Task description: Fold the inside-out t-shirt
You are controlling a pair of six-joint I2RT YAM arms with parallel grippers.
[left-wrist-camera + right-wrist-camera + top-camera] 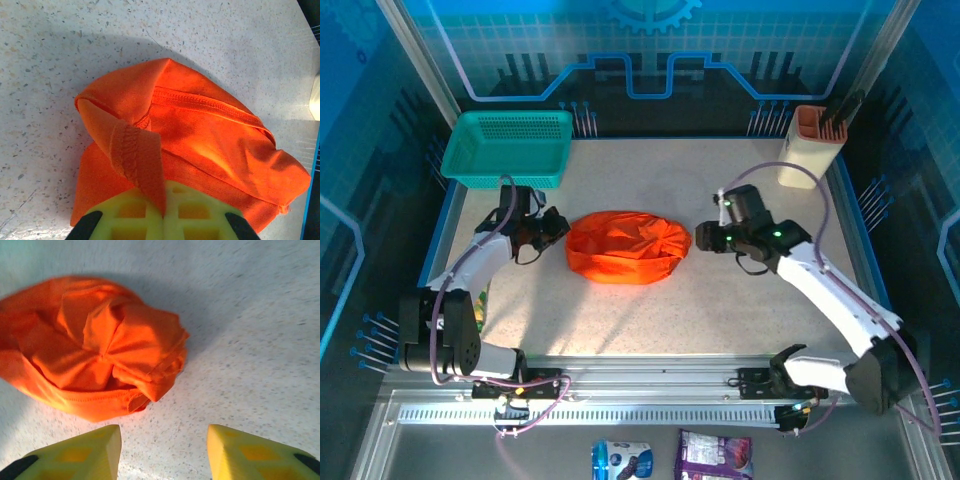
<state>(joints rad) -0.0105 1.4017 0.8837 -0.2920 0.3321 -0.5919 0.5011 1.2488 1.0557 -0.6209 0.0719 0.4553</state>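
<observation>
The orange-red inside-out t-shirt [627,246] lies bunched in a rounded heap at the middle of the table. My left gripper [557,228] is at the heap's left edge. In the left wrist view its yellow fingers [135,212] are shut on a hemmed strip of the t-shirt [200,130], which runs up from between them. My right gripper [703,237] is just right of the heap. In the right wrist view its yellow fingers [85,455] stand open over bare table, a short way from the crumpled t-shirt [100,345], with nothing between them.
A teal mesh basket [510,146] stands at the back left corner. A pale container with an orange insert [812,145] stands at the back right. Two snack packets [670,458] lie below the arms' rail. Speckled table [650,310] lies bare in front of the heap.
</observation>
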